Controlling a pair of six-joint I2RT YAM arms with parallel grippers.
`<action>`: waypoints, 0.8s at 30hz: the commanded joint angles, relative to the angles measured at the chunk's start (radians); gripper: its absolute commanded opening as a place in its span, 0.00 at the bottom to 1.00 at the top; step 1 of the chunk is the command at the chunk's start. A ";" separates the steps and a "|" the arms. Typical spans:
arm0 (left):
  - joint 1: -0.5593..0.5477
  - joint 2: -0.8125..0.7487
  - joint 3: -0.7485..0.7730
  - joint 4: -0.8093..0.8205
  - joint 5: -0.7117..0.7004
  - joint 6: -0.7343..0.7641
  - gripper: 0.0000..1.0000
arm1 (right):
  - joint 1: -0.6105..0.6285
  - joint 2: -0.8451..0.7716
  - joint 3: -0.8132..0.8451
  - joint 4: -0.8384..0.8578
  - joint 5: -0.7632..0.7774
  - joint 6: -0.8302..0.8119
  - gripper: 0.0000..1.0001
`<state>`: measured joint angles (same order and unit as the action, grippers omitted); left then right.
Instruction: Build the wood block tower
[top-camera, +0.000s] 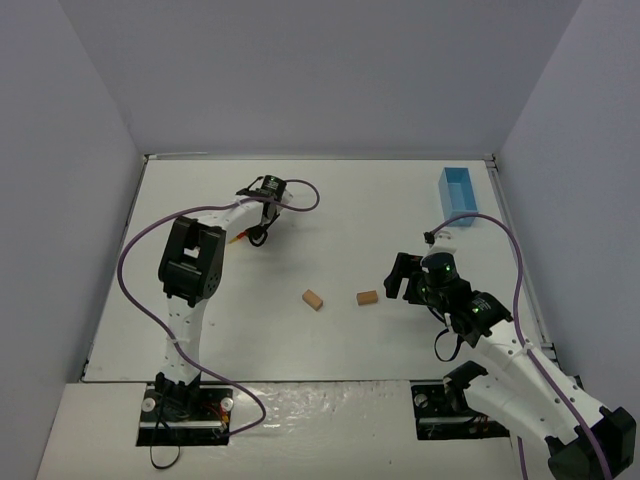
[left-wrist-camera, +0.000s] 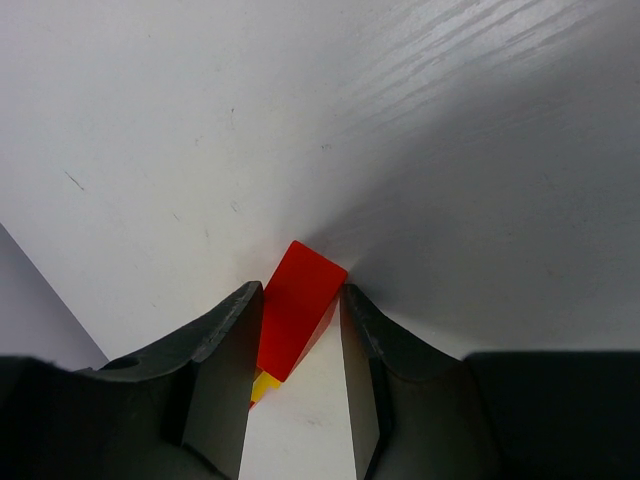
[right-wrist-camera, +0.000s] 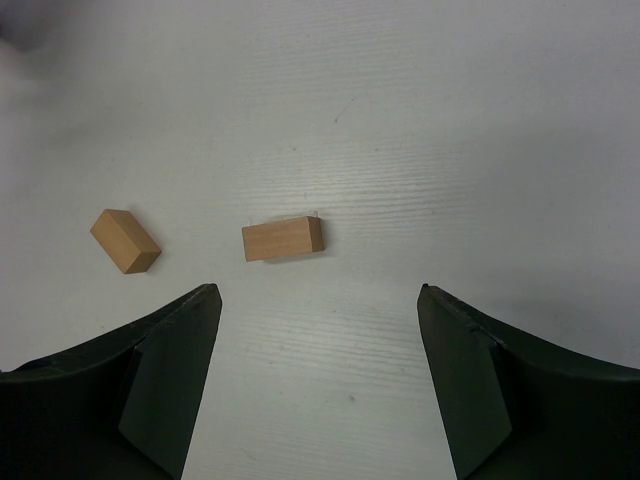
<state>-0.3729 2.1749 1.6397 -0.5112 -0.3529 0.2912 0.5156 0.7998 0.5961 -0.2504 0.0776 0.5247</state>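
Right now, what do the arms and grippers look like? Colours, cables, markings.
Left arm and right arm match: white link shells, black joint housings, black base plates. A purple cable loops loosely along each. Small green lights show near the right wrist. Left gripper and right gripper each have two dark, matte, wedge-shaped fingers. No readable markings.

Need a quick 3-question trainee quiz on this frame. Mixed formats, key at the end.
1. How many tan blocks lie loose on the table ahead of the right pincer?
2. True or false: the right pincer is shut on one of the tan blocks.
3. The left pincer grips: A) a red wedge B) a tan block C) nothing

Key: 1 two; 2 false, it is open; 3 A.
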 joint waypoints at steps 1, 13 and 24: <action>0.003 -0.080 -0.011 0.017 -0.010 0.014 0.33 | -0.001 0.009 -0.005 0.046 -0.004 -0.004 0.77; -0.012 -0.150 0.004 0.020 0.056 -0.036 0.34 | -0.002 0.006 -0.005 0.048 -0.002 -0.004 0.77; -0.011 -0.218 0.018 -0.006 0.219 -0.346 0.33 | -0.002 0.001 -0.004 0.048 -0.001 -0.005 0.77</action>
<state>-0.3786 2.0385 1.6253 -0.5108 -0.2236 0.1263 0.5156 0.7998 0.5949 -0.2501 0.0772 0.5243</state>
